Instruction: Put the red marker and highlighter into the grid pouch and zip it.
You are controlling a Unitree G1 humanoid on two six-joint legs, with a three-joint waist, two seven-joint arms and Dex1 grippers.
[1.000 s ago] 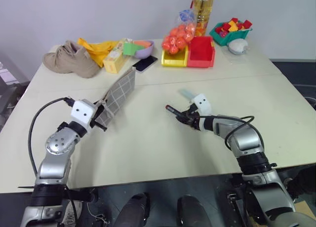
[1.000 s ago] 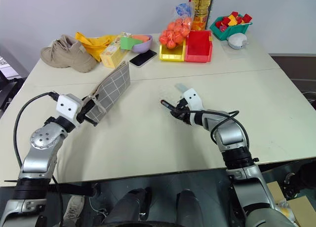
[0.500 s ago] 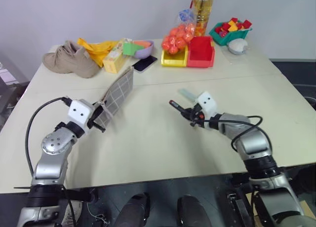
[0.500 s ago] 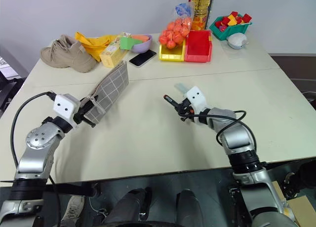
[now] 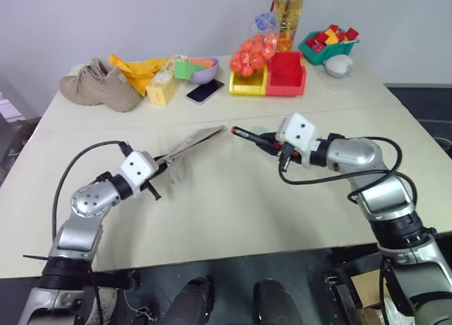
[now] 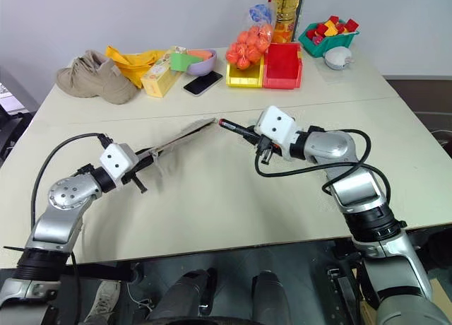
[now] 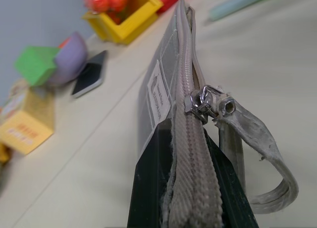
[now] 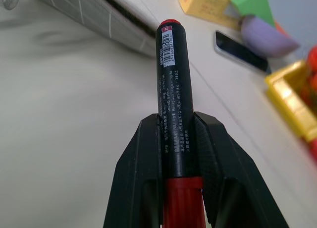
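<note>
Starting on your left, your left gripper [image 5: 164, 167] is pinched tight on one end of the grid pouch [image 5: 192, 139], holding it off the table [image 5: 233, 198] nearly edge-on, its far end reaching toward the middle. Your left wrist view gives what the head cameras cannot: the zipper [image 7: 187, 84] running along the top edge, the metal slider with its pale cord pull [image 7: 255, 139] hanging beside the fingers [image 7: 151, 188], and a small white label [image 7: 158, 91] on the pouch's side whose print is too small to read. That view also catches the highlighter [image 7: 242, 0] lying on the table beyond the pouch. Moving right, your right gripper [image 5: 272, 143] is clamped on the red marker [image 5: 248, 134], held level above the table with its tip just beside the pouch's far end. Your right wrist view shows the black barrel [image 8: 173, 84] gripped between both fingers [image 8: 138, 178], a barcode sticker near the red-tipped end and lines of fine white print along the barrel, none legible.
</note>
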